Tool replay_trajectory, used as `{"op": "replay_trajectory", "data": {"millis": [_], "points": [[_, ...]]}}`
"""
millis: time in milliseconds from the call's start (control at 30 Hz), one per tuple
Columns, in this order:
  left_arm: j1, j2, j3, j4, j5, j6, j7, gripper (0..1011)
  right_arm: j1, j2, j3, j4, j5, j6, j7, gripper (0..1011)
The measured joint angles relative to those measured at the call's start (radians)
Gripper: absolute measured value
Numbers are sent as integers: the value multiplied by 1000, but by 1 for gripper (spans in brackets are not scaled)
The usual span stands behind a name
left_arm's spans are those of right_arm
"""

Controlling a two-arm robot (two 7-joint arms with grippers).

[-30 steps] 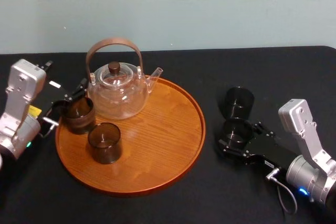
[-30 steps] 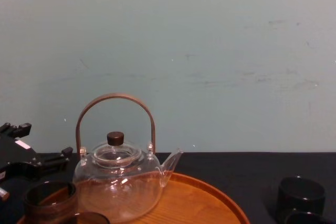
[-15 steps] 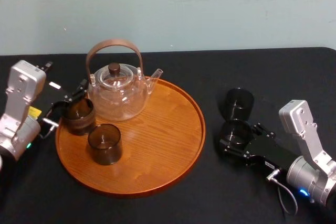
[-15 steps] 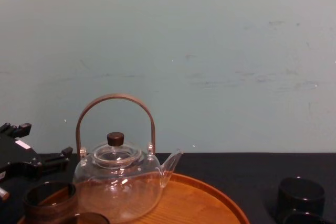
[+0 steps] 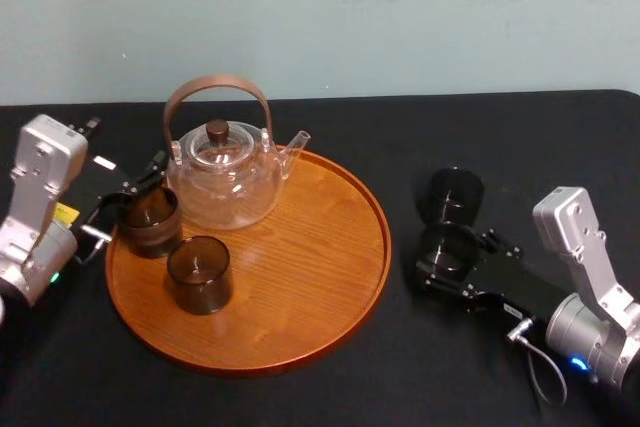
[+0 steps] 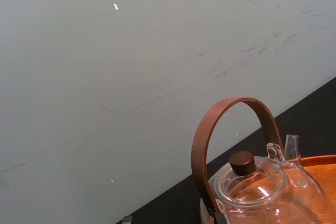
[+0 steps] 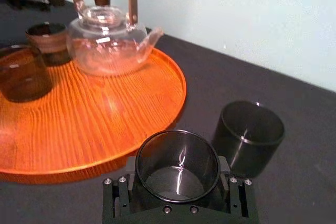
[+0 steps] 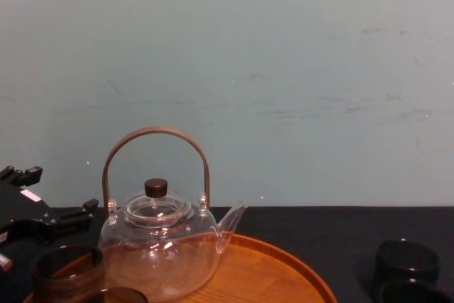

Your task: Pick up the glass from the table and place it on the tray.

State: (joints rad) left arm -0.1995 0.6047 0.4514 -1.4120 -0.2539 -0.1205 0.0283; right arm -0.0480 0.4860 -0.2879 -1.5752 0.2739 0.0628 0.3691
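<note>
We find the glass (image 5: pixel 447 249) upright, mouth up, over the right half of the tabletop (image 5: pixel 330 122). It is seated between the jaws of the right claw (image 7: pixel 177 176), which is closed around its dark wall low down. We cannot tell whether its base rests on the surface or hangs clear.

The relation that governs the coming move:
- The tray (image 5: pixel 330 267) lies to the robot's left of this claw, with its right rim near the glass.
- The right arm is by far the nearer one.

We judge a short lift followed by a leftward carry sufficient. The tray's right half is bare wood. The teapot (image 5: pixel 222 175) and two brown cups (image 5: pixel 200 272) occupy its left half. A second dark glass (image 5: pixel 456 190) stands just behind the held one, toward the tabletop's far edge. The left claw (image 5: pixel 122 197) sits idle at the tray's left rim
</note>
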Motion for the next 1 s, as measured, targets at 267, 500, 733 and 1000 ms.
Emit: {"op": "replay_trajectory", "data": {"millis": [267,500,733,1000], "points": [[0,0,0,0,0,0,0,1001,6,2,-7,-50,-8,-6,26,904],[0,0,0,0,0,0,0,1001,23,-5,-45,-77,-21,-5,47,904],[0,0,0,0,0,0,0,1001,63,-34,-106,-71,-52,3,59,904],[0,0,0,0,0,0,0,1001,108,-74,-163,-26,-86,-12,66,904]]}}
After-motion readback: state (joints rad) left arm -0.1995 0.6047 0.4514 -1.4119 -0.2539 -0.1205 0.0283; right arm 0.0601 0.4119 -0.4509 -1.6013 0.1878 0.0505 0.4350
